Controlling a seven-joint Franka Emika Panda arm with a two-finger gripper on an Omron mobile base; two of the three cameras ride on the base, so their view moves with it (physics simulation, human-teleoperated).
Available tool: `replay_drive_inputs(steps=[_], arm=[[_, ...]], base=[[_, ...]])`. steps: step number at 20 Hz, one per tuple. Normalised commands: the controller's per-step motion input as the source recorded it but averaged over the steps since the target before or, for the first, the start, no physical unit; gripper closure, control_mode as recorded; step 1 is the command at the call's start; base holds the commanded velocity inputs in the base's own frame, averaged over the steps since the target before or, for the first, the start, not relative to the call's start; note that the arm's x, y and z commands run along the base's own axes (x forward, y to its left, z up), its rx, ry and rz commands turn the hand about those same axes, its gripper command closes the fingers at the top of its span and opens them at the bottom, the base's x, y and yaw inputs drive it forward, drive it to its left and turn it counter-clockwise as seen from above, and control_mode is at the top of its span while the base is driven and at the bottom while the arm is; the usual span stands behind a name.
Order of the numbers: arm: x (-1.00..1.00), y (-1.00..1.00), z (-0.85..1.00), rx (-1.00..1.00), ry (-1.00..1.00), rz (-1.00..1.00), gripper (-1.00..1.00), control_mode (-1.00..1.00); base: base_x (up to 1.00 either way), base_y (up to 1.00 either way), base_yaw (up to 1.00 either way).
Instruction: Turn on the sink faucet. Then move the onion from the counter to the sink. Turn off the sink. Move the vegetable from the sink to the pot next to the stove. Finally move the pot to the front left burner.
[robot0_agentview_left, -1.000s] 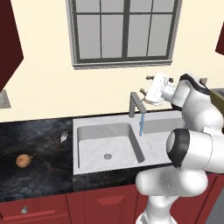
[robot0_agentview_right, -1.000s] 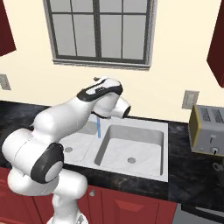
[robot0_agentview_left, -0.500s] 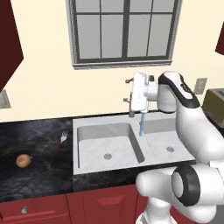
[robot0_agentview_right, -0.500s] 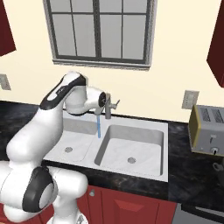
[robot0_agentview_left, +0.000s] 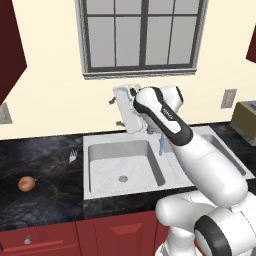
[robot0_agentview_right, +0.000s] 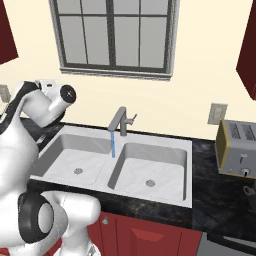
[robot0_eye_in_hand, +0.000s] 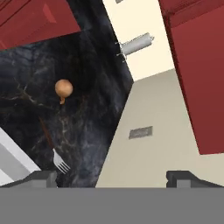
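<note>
On my far left the onion (robot0_agentview_left: 27, 183) sits on the black tabletop (robot0_agentview_left: 40, 200), a fork (robot0_agentview_left: 69, 161) between it and the sink (robot0_agentview_left: 120, 165). My end effector (robot0_agentview_left: 116, 111) hangs released above the basin's back edge; the faucet (robot0_agentview_right: 120, 121) pours a thin stream.

sink faucet (robot0_agentview_left: 161, 136) mostly behind arm, toaster (robot0_agentview_left: 246, 121) cut by edge

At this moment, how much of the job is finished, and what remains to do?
Done: the grey metal faucet is on, with a blue stream running into the pale grey-white sink. In hand: the two-finger gripper is above the sink, facing the small tan-orange onion on the glossy black counter. Left: put the onion in the sink, shut the water, then the pot steps.
</note>
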Motion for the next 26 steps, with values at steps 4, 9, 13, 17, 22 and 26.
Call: replay_drive_inputs(steps=[4, 9, 13, 17, 22, 26], arm=[[-0.01, 1.00, 0.00, -0.46, 0.00, 0.10, -1.00, -1.00], [0.00, 1.00, -0.06, -0.44, 0.00, 0.12, -1.00, -1.00], [-0.03, 1.00, -0.20, -0.39, 0.00, 0.11, -1.00, -1.00], [-0.15, 0.96, -0.30, -0.31, 0.00, 0.10, -1.00, -1.00], [-0.03, 0.41, -0.32, -0.17, 0.00, 0.09, -1.00, -1.00], [0.00, 0.36, -0.33, -0.07, 0.03, 0.05, -1.00, -1.00]], base=[[0.00, 0.00, 0.00], [0.00, 0.00, 0.00], [0.00, 0.00, 0.00], [0.00, 0.00, 0.00], [0.00, 0.00, 0.00], [0.00, 0.00, 0.00]])
